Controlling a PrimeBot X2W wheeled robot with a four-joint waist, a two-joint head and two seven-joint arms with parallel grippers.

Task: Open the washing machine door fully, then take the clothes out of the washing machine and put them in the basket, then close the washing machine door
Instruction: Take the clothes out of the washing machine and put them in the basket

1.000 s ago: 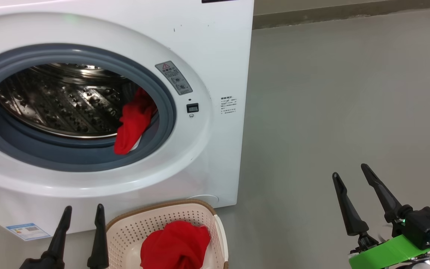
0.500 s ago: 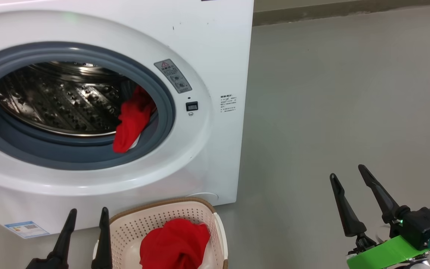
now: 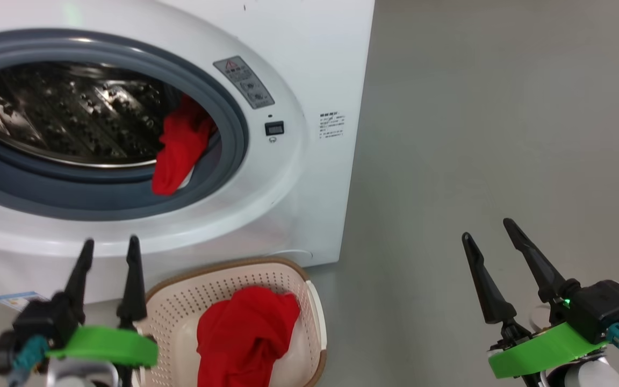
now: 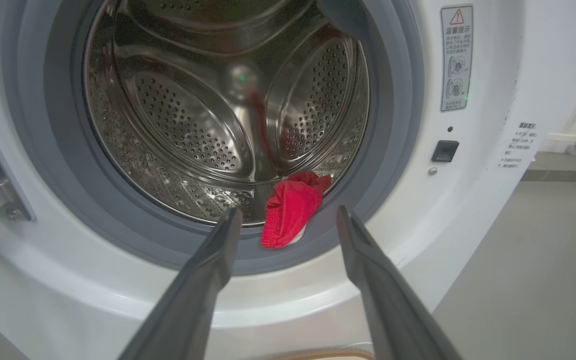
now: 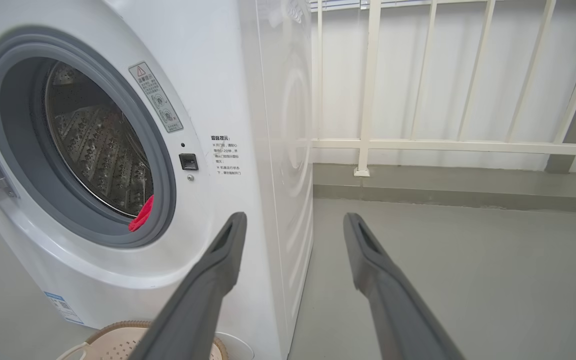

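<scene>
The red garment (image 4: 290, 210) slumped over the lower right of the washing machine's grey rubber ring (image 4: 398, 125) looks light, limp and snag-prone, so I would pinch its bunched hanging fold (not a loose edge) with the left claw (image 3: 110, 242), which, like the right claw (image 3: 488, 230), gapes empty.

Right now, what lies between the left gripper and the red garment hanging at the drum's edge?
Nothing. In the left wrist view the clothes show straight between the fingers of the open left gripper, draped on the grey rubber ring.
</scene>
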